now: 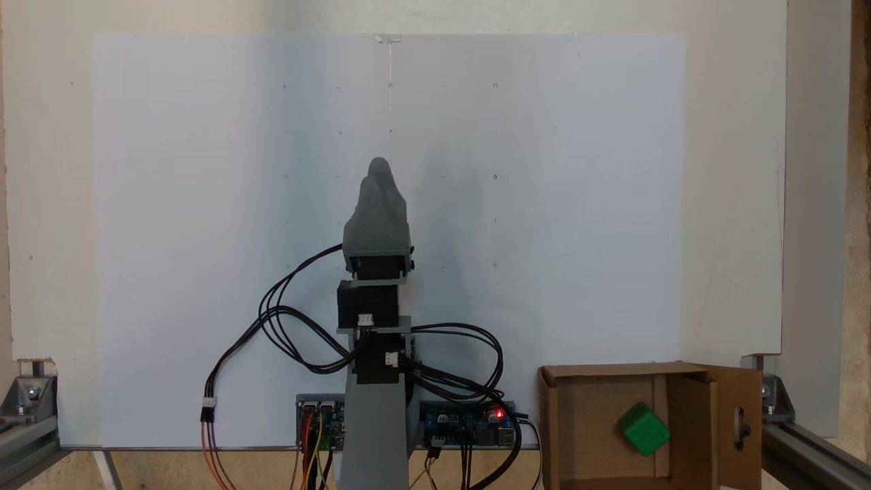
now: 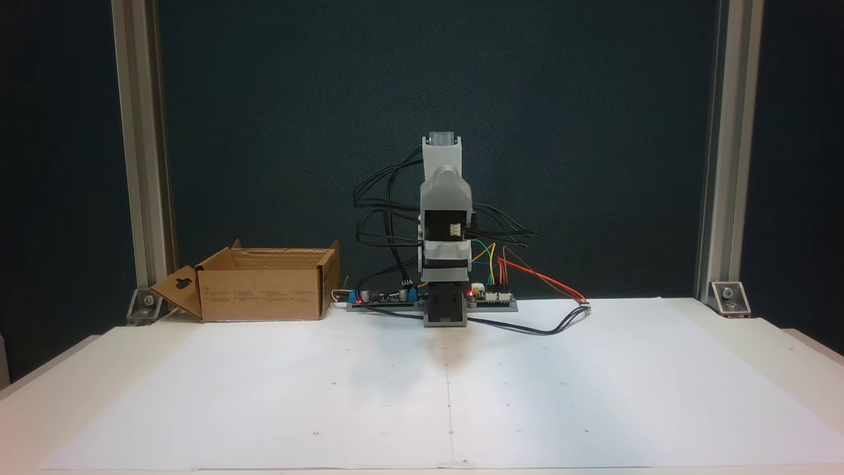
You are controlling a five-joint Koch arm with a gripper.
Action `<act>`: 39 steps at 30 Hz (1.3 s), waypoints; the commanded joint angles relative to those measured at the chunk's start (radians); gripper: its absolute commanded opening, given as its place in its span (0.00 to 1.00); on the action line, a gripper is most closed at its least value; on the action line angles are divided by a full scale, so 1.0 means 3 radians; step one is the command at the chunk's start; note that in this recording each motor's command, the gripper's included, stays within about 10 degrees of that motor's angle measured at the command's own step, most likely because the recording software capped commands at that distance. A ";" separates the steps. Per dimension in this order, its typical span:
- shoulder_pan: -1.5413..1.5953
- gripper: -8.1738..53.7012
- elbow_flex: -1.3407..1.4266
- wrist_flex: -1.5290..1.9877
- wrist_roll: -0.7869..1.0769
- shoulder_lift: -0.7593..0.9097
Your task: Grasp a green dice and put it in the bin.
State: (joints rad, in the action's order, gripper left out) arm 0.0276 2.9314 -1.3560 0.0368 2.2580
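the green dice [image 1: 644, 429] lies inside the bin [image 1: 599, 373], on its cardboard floor, flat on one face and turned at an angle to the walls, close to the inner wall on the right side of a fixed view. the bin is an open brown cardboard box with its flaps folded out; the flap with the keyhole cutout [image 1: 740, 425] stands out to the right there, and in the other fixed view the bin [image 2: 264, 293] sits to the left of the arm's base, its cutout flap [image 2: 179, 290] angled down toward the table. the arm is folded up over its base, well apart from the bin, with the gripper [image 1: 376, 173] pointing across the white sheet [image 1: 544, 204]. its two tips overlap one behind the other, so whether they are apart or together cannot be told. nothing green shows at the gripper.
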 commanded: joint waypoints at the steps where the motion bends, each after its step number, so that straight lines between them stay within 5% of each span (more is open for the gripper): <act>1: 0.0026 0.84 -0.0010 -0.0210 -0.0118 0.0373; 39: -0.0097 0.85 0.0660 -0.0547 -0.0118 0.0373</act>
State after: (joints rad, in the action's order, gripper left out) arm 0.0015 3.0787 -1.4511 0.0383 2.2580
